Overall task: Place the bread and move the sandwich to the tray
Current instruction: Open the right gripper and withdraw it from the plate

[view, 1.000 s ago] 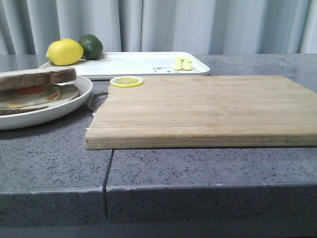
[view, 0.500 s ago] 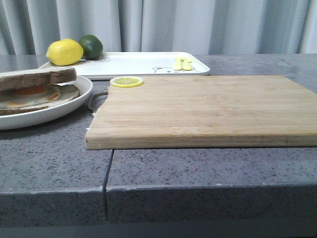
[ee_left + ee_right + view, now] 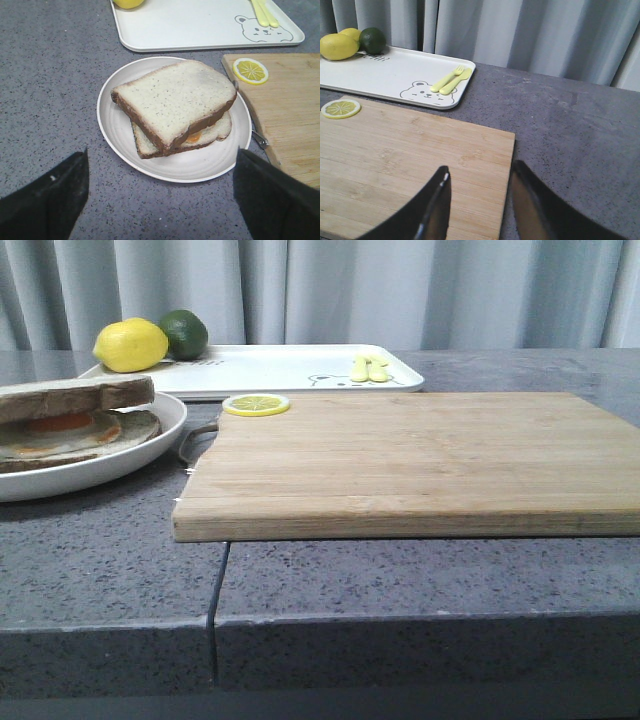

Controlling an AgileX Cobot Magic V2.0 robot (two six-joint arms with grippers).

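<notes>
My left gripper (image 3: 160, 192) hangs with fingers wide apart over the sandwich (image 3: 176, 107) on its plate (image 3: 112, 127) at the left, the tray (image 3: 280, 368) lying beyond, while my right gripper (image 3: 481, 210), fingers also apart, hovers above the cutting board (image 3: 410, 165).

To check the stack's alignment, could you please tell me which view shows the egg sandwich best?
The left wrist view: it looks down on the brown-crusted egg sandwich, whole on its round white plate. The front view shows it side-on, cut off; the right wrist view misses it.
</notes>
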